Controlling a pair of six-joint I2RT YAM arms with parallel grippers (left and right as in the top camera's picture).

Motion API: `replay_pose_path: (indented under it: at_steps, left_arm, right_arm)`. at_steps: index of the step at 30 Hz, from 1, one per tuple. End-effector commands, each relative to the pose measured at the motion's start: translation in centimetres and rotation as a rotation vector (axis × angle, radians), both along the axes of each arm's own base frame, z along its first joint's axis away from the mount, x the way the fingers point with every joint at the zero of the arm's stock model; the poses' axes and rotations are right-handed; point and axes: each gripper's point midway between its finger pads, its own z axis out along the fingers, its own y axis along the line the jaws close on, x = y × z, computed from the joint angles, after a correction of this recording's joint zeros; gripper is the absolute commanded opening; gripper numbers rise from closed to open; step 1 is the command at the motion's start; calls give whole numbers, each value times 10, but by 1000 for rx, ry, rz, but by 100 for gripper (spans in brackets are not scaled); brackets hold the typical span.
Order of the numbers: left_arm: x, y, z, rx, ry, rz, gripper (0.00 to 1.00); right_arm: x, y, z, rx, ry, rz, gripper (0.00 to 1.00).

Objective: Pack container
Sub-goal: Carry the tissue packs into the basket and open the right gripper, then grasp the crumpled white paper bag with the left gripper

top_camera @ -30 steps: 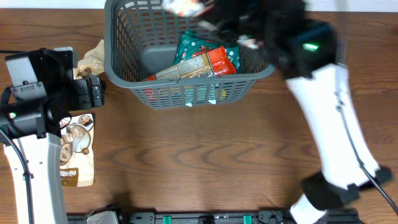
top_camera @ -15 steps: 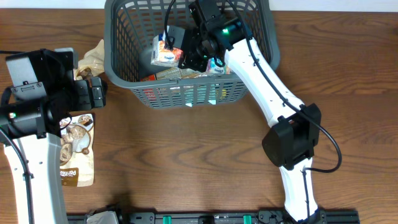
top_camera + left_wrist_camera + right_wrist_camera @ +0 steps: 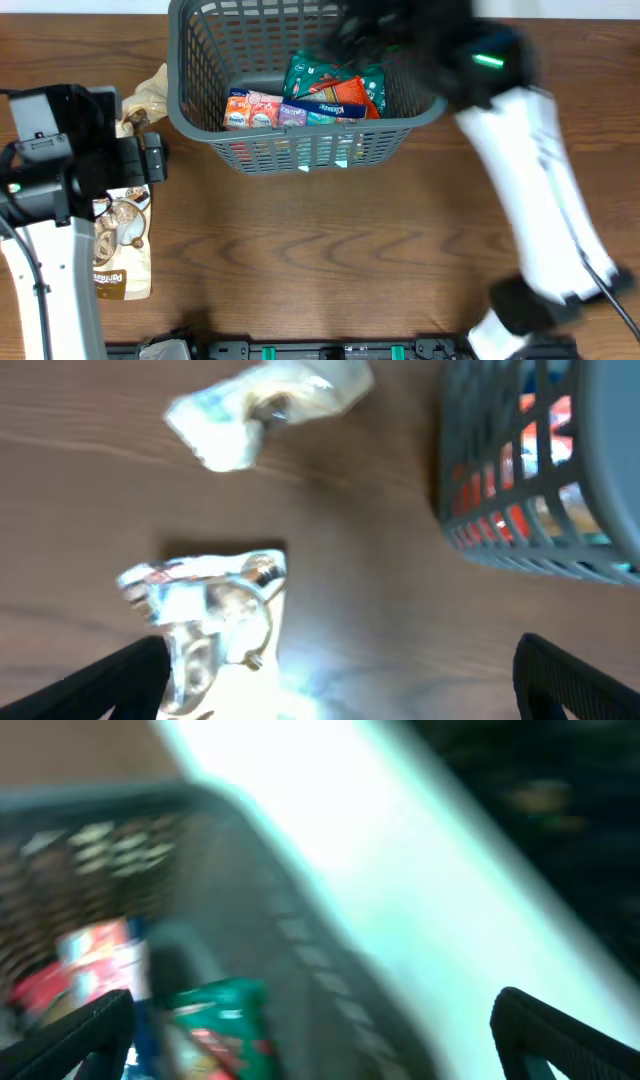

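The container [image 3: 190, 115], a dark grey slotted basket, stands at the table's far middle. Inside lie an orange-pink packet [image 3: 250, 108], a green packet [image 3: 320, 75] and a blue-red one [image 3: 340, 97]. My right arm [image 3: 500, 90] is a motion blur over the basket's right side. In the right wrist view my right gripper [image 3: 310, 1045] is open and empty over the basket wall [image 3: 300, 950] and the green packet [image 3: 215, 1010]. My left gripper [image 3: 340, 690] is open above a shiny brown-white packet [image 3: 215, 610], left of the basket [image 3: 540, 470].
A crumpled tan packet [image 3: 150, 92] lies by the basket's left wall and shows at the top of the left wrist view as a pale packet [image 3: 270, 400]. The brown-white packet [image 3: 125, 240] lies near the left edge. Bare wood [image 3: 330, 250] fills the middle.
My right gripper opened and let the orange-pink packet drop into the basket, then swung up and right. The left arm shifted slightly left and toward the near edge.
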Motion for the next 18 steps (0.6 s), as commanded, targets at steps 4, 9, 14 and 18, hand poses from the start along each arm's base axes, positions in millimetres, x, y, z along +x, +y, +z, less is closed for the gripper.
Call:
replay_pose_path:
  at_steps: [4, 9, 14, 18]
  left_arm:
    - [1, 24, 100, 138, -191, 97, 99]
    - [19, 29, 132, 240, -174, -30, 99]
    - [57, 38, 114, 327, -88, -171, 99]
    - [89, 48, 74, 334, 16, -238, 99]
  right_arm:
    - [-9, -134, 36, 137, 36, -481, 99]
    - [-9, -228, 5, 162, 156, -814, 99]
    - [-4, -301, -27, 200, 252, -1017, 99]
    - [-3, -343, -55, 236, 336, -1144, 99]
